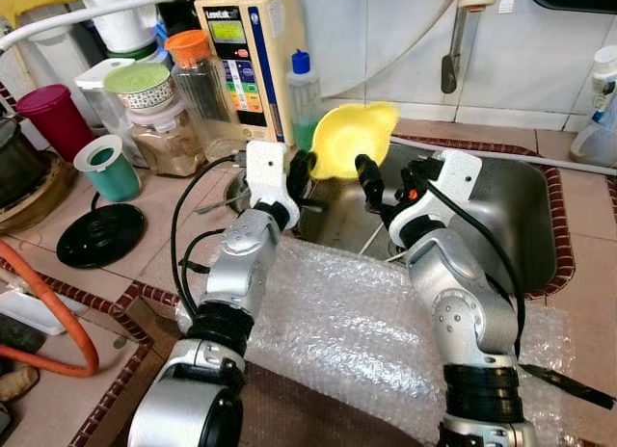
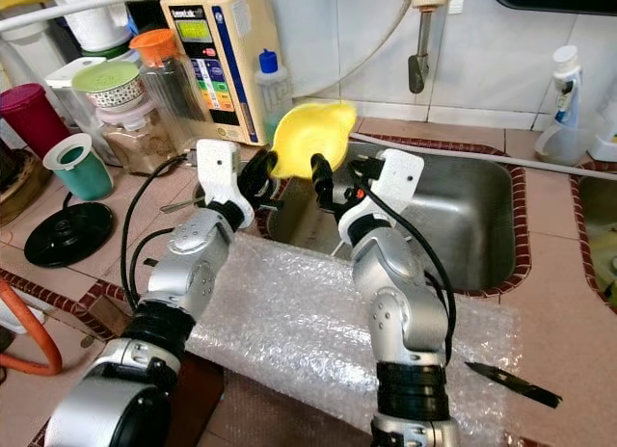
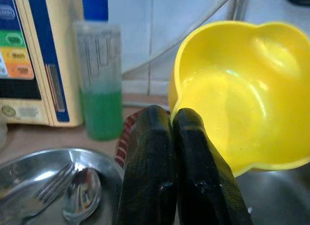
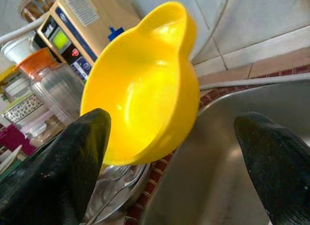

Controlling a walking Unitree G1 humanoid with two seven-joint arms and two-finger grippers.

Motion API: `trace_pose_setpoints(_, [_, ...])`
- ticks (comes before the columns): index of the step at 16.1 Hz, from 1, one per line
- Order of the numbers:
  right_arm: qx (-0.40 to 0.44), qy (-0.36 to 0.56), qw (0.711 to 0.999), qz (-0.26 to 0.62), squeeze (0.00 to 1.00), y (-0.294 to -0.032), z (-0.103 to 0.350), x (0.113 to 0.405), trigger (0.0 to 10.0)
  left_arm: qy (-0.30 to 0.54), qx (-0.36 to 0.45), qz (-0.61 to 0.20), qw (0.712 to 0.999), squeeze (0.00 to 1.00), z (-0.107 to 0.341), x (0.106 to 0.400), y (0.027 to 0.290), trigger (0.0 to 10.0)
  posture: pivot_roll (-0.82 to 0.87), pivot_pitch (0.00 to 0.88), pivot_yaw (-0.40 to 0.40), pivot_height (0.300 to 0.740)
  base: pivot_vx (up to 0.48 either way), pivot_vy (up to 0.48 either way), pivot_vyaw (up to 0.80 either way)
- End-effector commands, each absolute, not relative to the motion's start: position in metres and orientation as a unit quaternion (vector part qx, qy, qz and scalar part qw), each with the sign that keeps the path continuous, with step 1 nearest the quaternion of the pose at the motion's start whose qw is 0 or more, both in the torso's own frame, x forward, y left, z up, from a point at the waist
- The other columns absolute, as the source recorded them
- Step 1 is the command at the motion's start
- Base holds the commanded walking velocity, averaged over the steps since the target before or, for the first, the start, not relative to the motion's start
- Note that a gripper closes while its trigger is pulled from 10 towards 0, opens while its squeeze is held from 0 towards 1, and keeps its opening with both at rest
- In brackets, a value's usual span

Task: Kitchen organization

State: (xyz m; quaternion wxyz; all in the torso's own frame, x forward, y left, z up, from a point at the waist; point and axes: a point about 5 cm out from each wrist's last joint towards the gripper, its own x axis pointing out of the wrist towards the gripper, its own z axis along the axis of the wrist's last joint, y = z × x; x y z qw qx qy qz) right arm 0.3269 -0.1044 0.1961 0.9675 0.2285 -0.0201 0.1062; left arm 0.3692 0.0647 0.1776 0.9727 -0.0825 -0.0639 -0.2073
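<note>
Left end effector [image 1: 301,170] has its fingers pressed together on the rim of the yellow bowl [image 1: 352,137], holding it tilted in the air over the far-left corner of the steel sink [image 1: 501,211]. Bowl's open side faces the robot; its spout points to the right.

Right end effector [image 1: 371,182] sits just beside the bowl, over the sink, fingers spread wide apart, nothing between them. From the right wrist view the bowl is in front of the left finger [image 4: 63,164], not gripped.

Bubble wrap [image 1: 347,331] is draped over the front edge of the worktop [image 1: 183,201], under both arms.

Left wrist view: a steel plate [image 3: 34,184] with a fork [image 3: 46,186] and spoon [image 3: 82,200] on it, sitting beside the sink.

Behind that, against the wall: beige water unit [image 1: 253,57], bottle with green liquid and blue cap [image 1: 305,100], jars with orange [image 1: 202,91] and green [image 1: 145,86] lids. Teal cup [image 1: 109,168] and a black lid [image 1: 100,234] are further left on the worktop.
</note>
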Motion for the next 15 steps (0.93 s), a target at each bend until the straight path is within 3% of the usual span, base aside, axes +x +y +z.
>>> trace_pose_setpoints(1, [0.251, -0.009, 0.962, 0.103, 0.00, -0.100, 0.197, 0.330, 10.0, -0.090, -0.078, -0.197, 0.973, 0.00, 0.186, 0.367, 0.071, 0.0, 0.04, 0.000, 0.113, 0.740, 0.000, 0.000, 0.00])
trace_pose_setpoints(5, [0.268, -0.004, 0.961, 0.068, 0.00, -0.107, 0.197, 0.340, 10.0, -0.112, -0.066, -0.203, 0.970, 0.00, 0.190, 0.357, 0.072, 0.0, 0.05, 0.000, 0.109, 0.740, 0.000, 0.000, 0.00])
trace_pose_setpoints(6, [0.269, -0.004, 0.961, 0.068, 0.00, -0.106, 0.198, 0.341, 7.9, -0.112, -0.067, -0.206, 0.970, 0.00, 0.189, 0.357, 0.072, 0.0, 0.05, 0.000, 0.109, 0.740, 0.000, 0.000, 0.00])
trace_pose_setpoints(7, [0.270, -0.010, 0.960, 0.076, 0.00, -0.102, 0.203, 0.343, 10.0, -0.111, -0.060, -0.213, 0.969, 0.00, 0.186, 0.354, 0.069, 0.0, 0.05, 0.000, 0.108, 0.740, 0.000, 0.000, 0.00])
trace_pose_setpoints(11, [0.275, -0.009, 0.958, 0.078, 0.00, -0.098, 0.204, 0.345, 10.0, -0.107, -0.063, -0.239, 0.963, 0.00, 0.185, 0.346, 0.060, 0.0, 0.05, 0.000, 0.112, 0.740, 0.000, 0.000, 0.00])
trace_pose_setpoints(12, [0.281, -0.012, 0.957, 0.076, 0.00, -0.097, 0.205, 0.346, 4.2, -0.108, -0.069, -0.255, 0.958, 0.00, 0.186, 0.342, 0.055, 0.0, 0.05, 0.000, 0.113, 0.740, 0.000, 0.000, 0.00])
trace_pose_setpoints(13, [0.283, -0.012, 0.956, 0.075, 0.00, -0.098, 0.206, 0.346, 0.0, -0.110, -0.064, -0.258, 0.958, 0.00, 0.186, 0.342, 0.054, 0.0, 0.05, 0.000, 0.113, 0.740, 0.000, 0.000, 0.00])
trace_pose_setpoints(15, [0.291, 0.001, 0.956, 0.048, 0.00, -0.105, 0.200, 0.347, 0.0, -0.118, -0.052, -0.258, 0.957, 0.00, 0.188, 0.340, 0.053, 0.0, 0.05, 0.000, 0.114, 0.740, 0.000, 0.000, 0.00])
